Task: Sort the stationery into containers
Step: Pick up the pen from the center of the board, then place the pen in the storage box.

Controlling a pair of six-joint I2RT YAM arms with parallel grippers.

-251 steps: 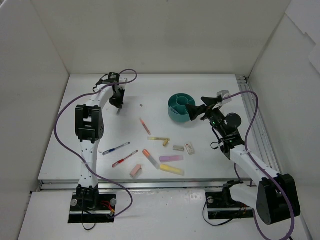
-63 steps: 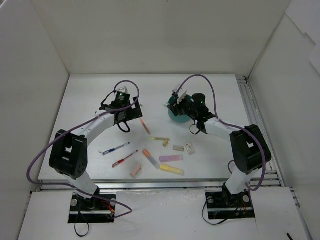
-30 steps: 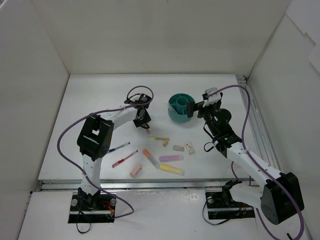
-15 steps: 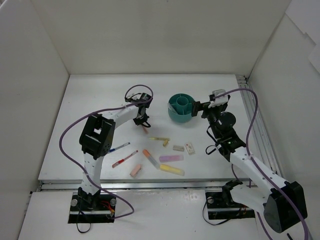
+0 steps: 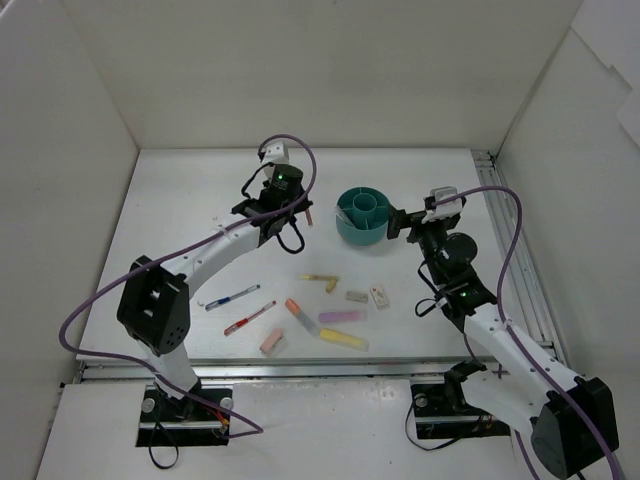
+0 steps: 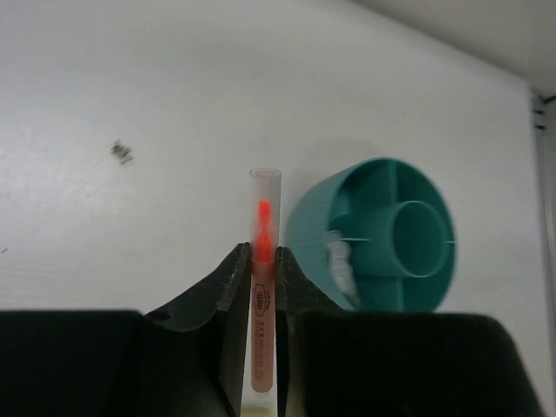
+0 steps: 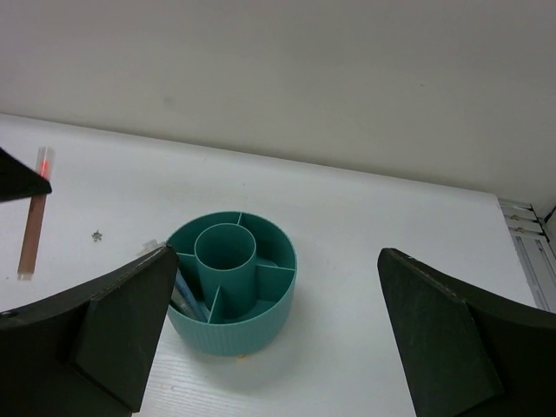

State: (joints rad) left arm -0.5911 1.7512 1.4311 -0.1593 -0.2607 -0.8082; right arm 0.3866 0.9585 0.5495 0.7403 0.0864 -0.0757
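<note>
Your left wrist view shows plainly what the top view blurs: the left end effector (image 6: 260,253) pinched tight on the orange pen (image 6: 265,204), just beside the teal cup (image 7: 234,334), while the right end effector (image 7: 278,253) gapes empty, facing that cup.

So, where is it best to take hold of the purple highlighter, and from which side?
Probably at mid-barrel, coming straight down from above. The purple highlighter lies flat, roughly left to right, so closing across its narrow width suits. The yellow highlighter lies close on its near side, so room there is tight.
</note>
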